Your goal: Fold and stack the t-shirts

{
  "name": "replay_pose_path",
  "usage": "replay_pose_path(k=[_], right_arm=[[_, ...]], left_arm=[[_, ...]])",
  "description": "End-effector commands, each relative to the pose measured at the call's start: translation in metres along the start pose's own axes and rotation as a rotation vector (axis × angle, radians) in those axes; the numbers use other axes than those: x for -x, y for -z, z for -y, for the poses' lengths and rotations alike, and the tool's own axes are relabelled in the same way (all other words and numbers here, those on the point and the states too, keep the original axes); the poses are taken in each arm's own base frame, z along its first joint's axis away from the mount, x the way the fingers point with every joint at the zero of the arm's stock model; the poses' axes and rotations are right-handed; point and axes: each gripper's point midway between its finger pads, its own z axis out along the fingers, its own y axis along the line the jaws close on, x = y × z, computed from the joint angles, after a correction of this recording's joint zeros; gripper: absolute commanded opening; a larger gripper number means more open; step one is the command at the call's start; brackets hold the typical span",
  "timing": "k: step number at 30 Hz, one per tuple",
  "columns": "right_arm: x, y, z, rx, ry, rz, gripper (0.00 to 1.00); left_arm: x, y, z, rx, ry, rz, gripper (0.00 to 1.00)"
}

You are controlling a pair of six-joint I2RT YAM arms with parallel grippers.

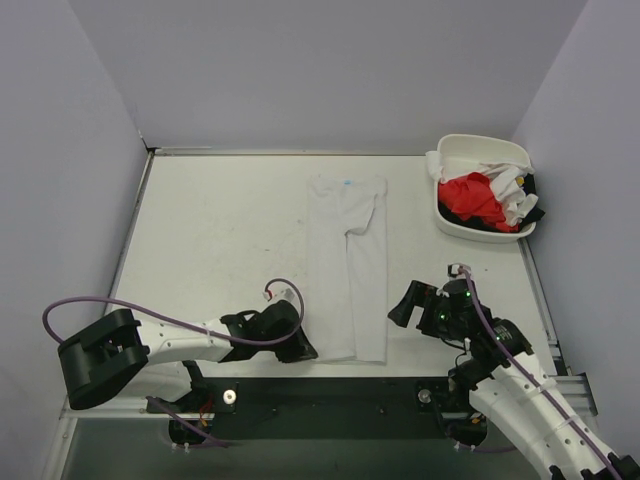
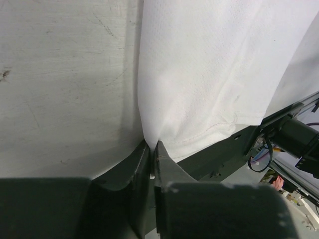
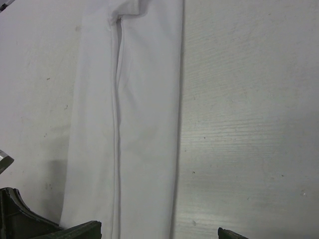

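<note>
Claw check, left claw [image 2: 151,145] first: stands narrow, dark fingers [image 2: 167,169] almost meeting, pinched on the near left corner of the white t-shirt [image 1: 348,270] just above its stitched hem. Draws the cloth into a small pucker at the tips. Lies low against the desk [image 1: 220,230], reaching in from the left with a purple cable [image 1: 150,318] looped along the arm behind it. Right claw [image 1: 402,302] next: gapes wide, gripping nothing, held above the desk just beside the shirt's right edge and aimed toward it; shows in its own wrist view only as two finger ends far apart at the bottom edge, with the shirt and bare desk between them. Outward to the white t-shirt itself: lies flat in the middle of the desk, folded lengthwise into a long narrow strip, one sleeve edge showing as a fold partway down, neck with a small blue label [image 1: 347,184] at the far end, hem close to the desk's near edge. Farther out, at the far right corner: white rounded tub [image 1: 480,143], holding a red t-shirt [image 1: 472,198] heaped with more white cloth [image 1: 505,183] and something dark at its right side.
</note>
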Motion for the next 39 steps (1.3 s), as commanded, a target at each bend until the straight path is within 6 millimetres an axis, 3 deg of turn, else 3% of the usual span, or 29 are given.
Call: replay_pose_path(k=[1, 21, 26, 33, 39], right_arm=[[-0.014, -0.009, 0.000, 0.003, -0.020, -0.059, 0.98], [-0.086, -0.039, -0.005, 0.014, -0.042, -0.251, 0.87], [-0.093, -0.043, -0.001, 0.004, -0.046, -0.259, 0.80], [-0.101, -0.046, 0.004, -0.008, -0.058, -0.273, 0.62], [-0.114, -0.045, 0.010, -0.015, -0.070, -0.285, 0.54]], left_arm=[[0.002, -0.002, -0.074, 0.245, -0.019, 0.034, 0.00], [0.005, -0.007, -0.070, 0.242, -0.019, 0.024, 0.00], [0.005, -0.006, -0.072, 0.244, -0.017, 0.024, 0.00], [0.007, -0.004, -0.076, 0.245, -0.005, 0.028, 0.00], [0.008, -0.003, -0.082, 0.250, 0.003, 0.030, 0.00]])
